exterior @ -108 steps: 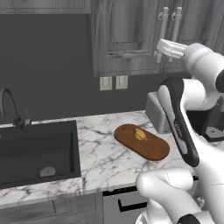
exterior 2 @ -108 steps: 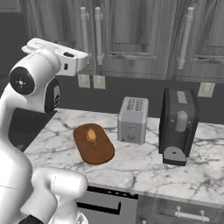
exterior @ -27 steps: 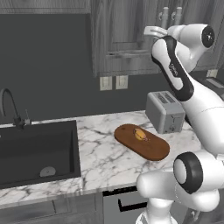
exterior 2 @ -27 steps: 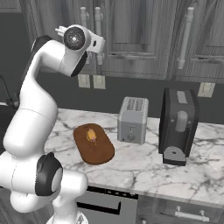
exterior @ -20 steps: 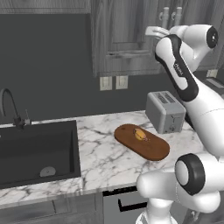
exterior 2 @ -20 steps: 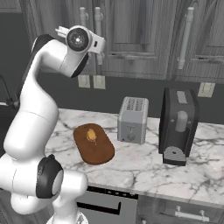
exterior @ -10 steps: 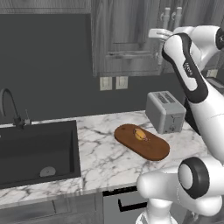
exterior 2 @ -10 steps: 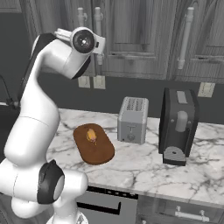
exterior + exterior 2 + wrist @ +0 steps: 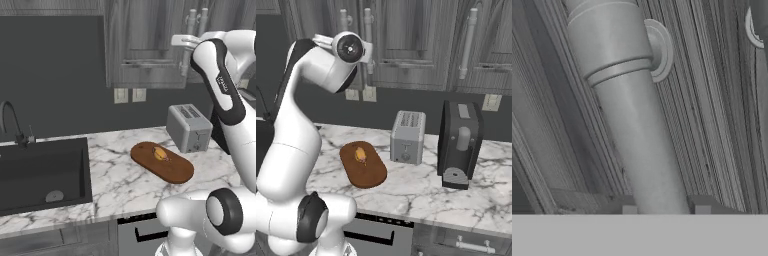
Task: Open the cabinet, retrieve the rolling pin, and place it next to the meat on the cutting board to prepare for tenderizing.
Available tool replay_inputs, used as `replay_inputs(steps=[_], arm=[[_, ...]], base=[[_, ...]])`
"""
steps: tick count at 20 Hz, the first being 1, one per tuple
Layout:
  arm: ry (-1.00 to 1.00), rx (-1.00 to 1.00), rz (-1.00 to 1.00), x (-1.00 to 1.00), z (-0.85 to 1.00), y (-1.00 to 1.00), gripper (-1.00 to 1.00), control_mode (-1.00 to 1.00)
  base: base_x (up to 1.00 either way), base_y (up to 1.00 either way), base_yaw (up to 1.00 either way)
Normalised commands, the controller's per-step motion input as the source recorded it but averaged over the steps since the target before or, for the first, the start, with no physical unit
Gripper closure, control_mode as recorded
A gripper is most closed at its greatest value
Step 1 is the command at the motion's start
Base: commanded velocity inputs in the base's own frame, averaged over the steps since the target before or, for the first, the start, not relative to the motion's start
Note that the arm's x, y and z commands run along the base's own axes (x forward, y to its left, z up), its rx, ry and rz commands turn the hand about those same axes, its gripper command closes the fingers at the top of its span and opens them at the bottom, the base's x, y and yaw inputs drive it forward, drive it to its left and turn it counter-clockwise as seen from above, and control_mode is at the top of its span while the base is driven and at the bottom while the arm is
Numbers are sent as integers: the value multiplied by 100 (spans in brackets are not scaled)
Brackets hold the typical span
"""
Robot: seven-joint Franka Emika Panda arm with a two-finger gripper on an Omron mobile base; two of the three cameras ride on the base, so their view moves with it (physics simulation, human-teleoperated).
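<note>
Gripper fingers straddle the cabinet's bar handle, nearly closed on it, so you can pull the door open; expect the rolling pin inside, unseen.

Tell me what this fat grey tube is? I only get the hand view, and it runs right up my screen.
Observer: It's the upright bar handle of a wall cabinet above a kitchen counter; the gripper is clamped on it.
Visitor: Is the door open?
Observer: Yes, slightly; it stands out from its neighbours.
Visitor: What's underneath?
Observer: A wooden cutting board with a small piece of meat on it, and a silver toaster beside the board.
</note>
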Motion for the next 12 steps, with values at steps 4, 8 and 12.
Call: replay_inputs(steps=[4, 8, 12], arm=[[0, 0, 5, -41, -7, 52, 100, -100], [0, 0, 3, -45, -7, 55, 100, -100], [0, 0, 2, -51, -10, 55, 100, -100]], base=[[0, 0, 0], [0, 0, 0], [0, 0, 0]])
